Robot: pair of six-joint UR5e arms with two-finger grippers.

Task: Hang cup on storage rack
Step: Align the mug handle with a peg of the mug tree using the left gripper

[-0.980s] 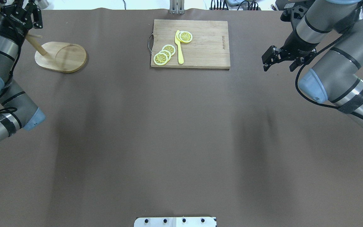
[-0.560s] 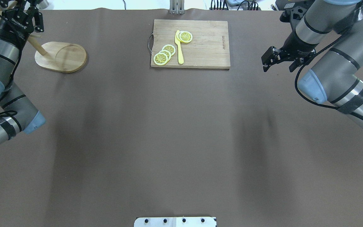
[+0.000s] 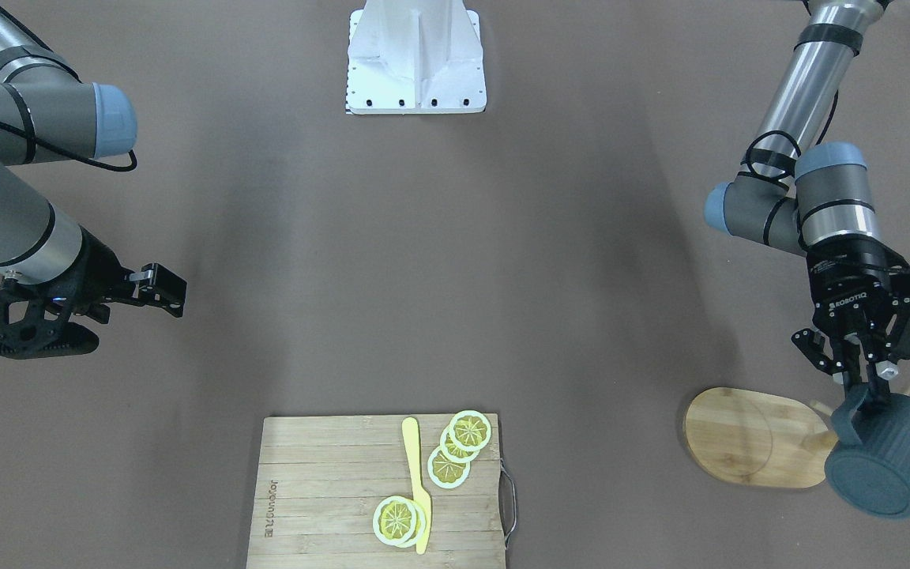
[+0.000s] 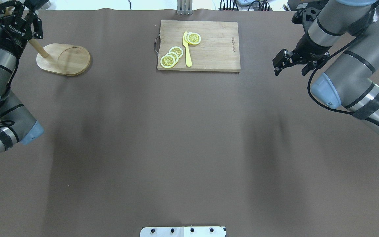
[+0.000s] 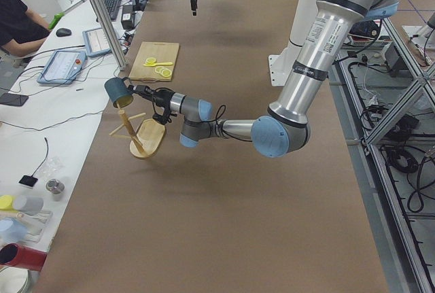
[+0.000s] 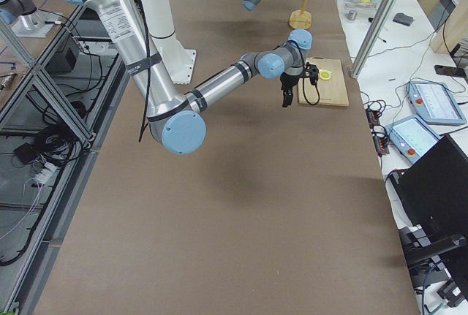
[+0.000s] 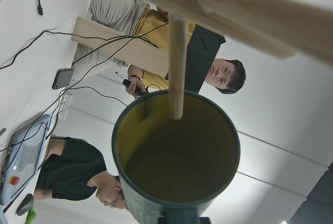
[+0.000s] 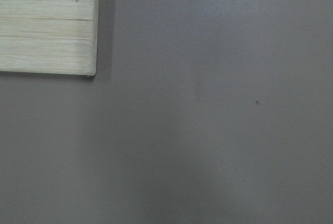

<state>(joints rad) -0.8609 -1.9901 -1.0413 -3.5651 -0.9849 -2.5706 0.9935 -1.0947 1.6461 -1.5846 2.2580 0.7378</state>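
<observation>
My left gripper (image 3: 866, 386) is shut on the loop handle of the dark slate-blue ribbed cup (image 3: 888, 458) and holds it in the air, tilted, beside the post of the bamboo storage rack (image 3: 743, 435). In the left wrist view the cup's yellowish inside (image 7: 177, 156) faces the camera, and a thin peg (image 7: 177, 63) ends at its mouth. The exterior left view shows the cup (image 5: 117, 93) at the top of the rack (image 5: 144, 140). In the overhead view only the rack's oval base (image 4: 65, 60) shows clearly. My right gripper (image 4: 291, 67) is open and empty above bare table.
A rectangular wooden cutting board (image 4: 212, 46) with lemon slices (image 4: 171, 56) and a yellow knife (image 4: 187, 49) lies at the table's far middle. The robot's white base (image 3: 415, 63) is at the near edge. Operators sit beyond the table's far side.
My left gripper has moved slightly down in the overhead view, further over the rack's post. The right gripper has not moved.
</observation>
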